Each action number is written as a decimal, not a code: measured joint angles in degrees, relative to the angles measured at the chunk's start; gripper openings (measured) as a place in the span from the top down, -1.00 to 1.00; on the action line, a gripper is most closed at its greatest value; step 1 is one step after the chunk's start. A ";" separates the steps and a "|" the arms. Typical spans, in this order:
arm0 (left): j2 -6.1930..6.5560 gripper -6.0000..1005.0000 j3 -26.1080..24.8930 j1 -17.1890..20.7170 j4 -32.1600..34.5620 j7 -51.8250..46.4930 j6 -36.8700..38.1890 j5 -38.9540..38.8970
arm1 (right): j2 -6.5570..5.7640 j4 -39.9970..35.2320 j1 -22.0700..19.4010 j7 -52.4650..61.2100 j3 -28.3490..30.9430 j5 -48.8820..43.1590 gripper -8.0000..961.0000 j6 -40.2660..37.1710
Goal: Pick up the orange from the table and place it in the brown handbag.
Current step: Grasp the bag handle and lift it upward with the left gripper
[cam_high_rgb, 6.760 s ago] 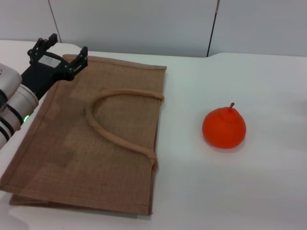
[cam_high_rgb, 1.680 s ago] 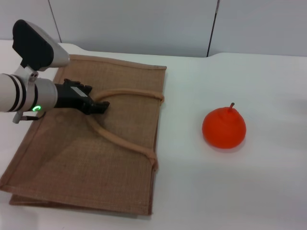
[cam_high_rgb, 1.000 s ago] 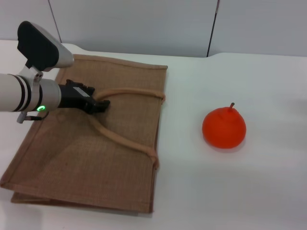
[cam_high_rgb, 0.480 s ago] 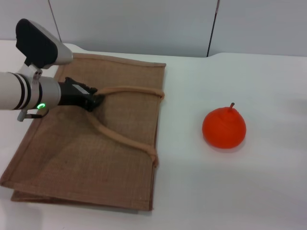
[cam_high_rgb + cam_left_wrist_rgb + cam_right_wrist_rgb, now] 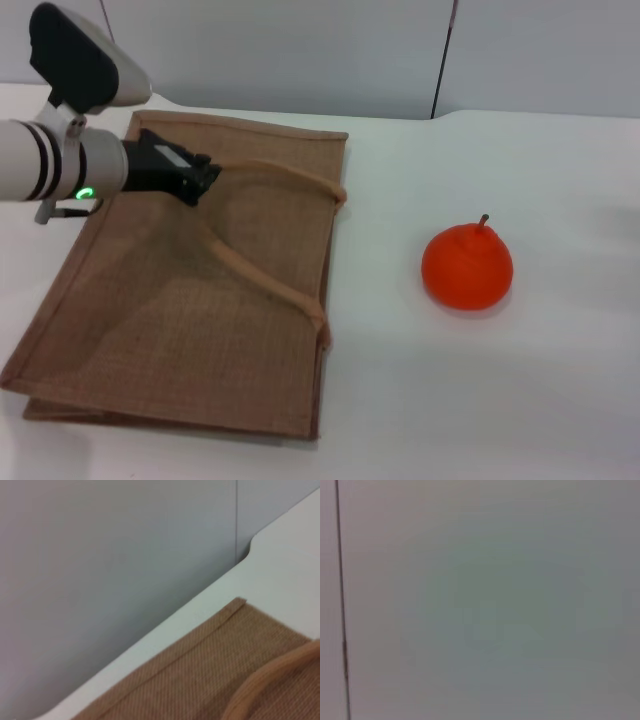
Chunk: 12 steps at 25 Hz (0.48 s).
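Note:
The orange [image 5: 467, 266], red-orange with a short brown stem, sits on the white table [image 5: 500, 400] to the right of the brown handbag [image 5: 170, 330]. The bag lies flat at the left. My left gripper [image 5: 203, 180] is over the bag's upper left part, shut on the looped upper handle [image 5: 260, 285] and holding it raised off the bag. The left wrist view shows the bag's weave [image 5: 200, 680], a stretch of handle [image 5: 270, 680] and the table edge [image 5: 280, 555]. The right gripper is out of view.
A grey wall with a dark vertical seam [image 5: 443, 60] stands behind the table. The right wrist view shows only the grey wall [image 5: 480, 600].
My left gripper came from the bag's far left corner to the handle, closed on it, and has now pulled it up and back. The orange has not moved.

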 joint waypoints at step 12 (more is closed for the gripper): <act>0.05 0.73 -0.09 5.36 22.76 -7.66 -11.87 6.89 | -0.08 0.00 -0.28 0.10 -8.86 -0.13 -0.86 1.57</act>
